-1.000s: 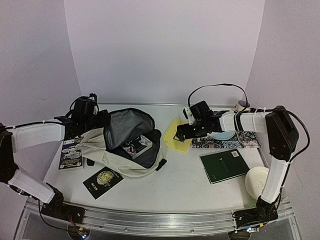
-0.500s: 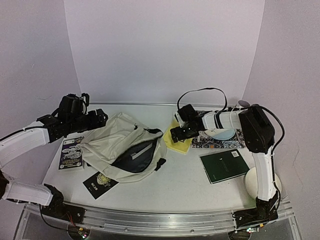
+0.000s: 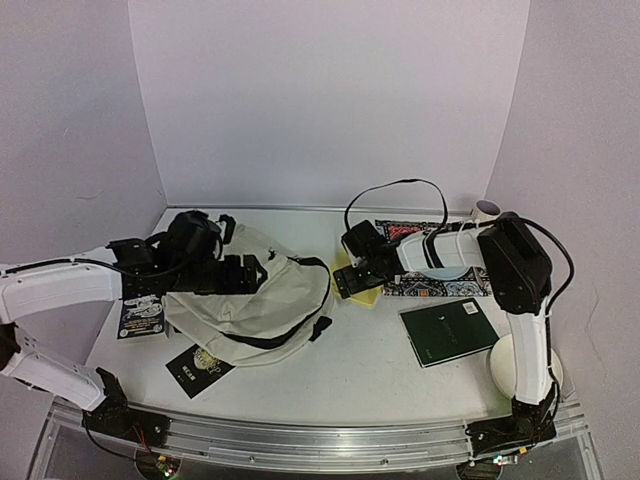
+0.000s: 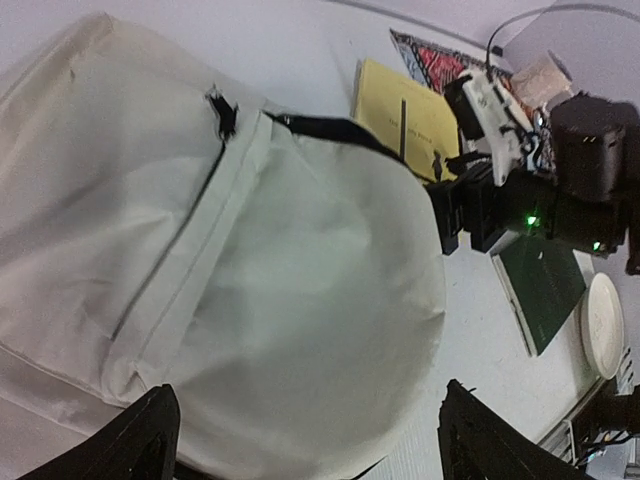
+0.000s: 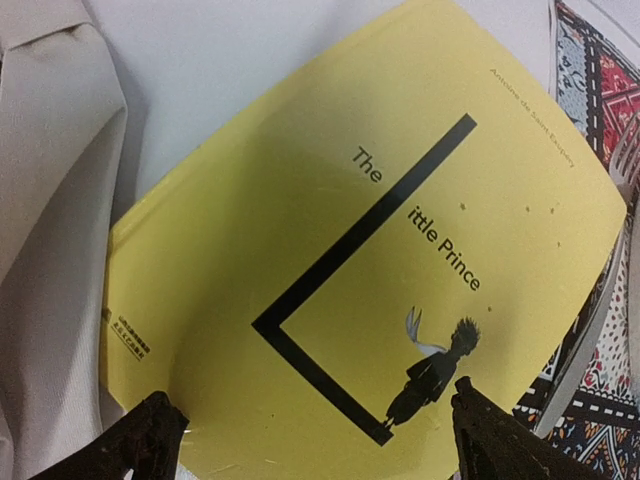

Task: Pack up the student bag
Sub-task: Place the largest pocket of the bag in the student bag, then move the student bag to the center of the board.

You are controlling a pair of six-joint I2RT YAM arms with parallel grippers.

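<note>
The student bag (image 3: 262, 308), a cream fabric backpack with black zipper lines, lies flat at the left-centre of the table with its flap down. It fills the left wrist view (image 4: 250, 270). My left gripper (image 3: 256, 272) hovers open over the bag's top, nothing between its fingers (image 4: 312, 430). My right gripper (image 3: 346, 281) stands open just above a yellow book, "The Little Prince" (image 5: 370, 250), which lies beside the bag's right edge (image 5: 50, 200). In the top view most of the yellow book (image 3: 364, 297) is hidden by the right gripper.
A patterned placemat (image 3: 455, 287) lies behind the right arm, a green notebook (image 3: 449, 332) in front of it, and a white round plate (image 3: 515, 362) at the right edge. A black booklet (image 3: 203, 365) lies in front of the bag and a printed booklet (image 3: 140, 310) left of it.
The left gripper opened and let go of the bag's flap, which dropped shut over the opening. It then moved right over the bag. The right gripper slid left over the yellow book.
</note>
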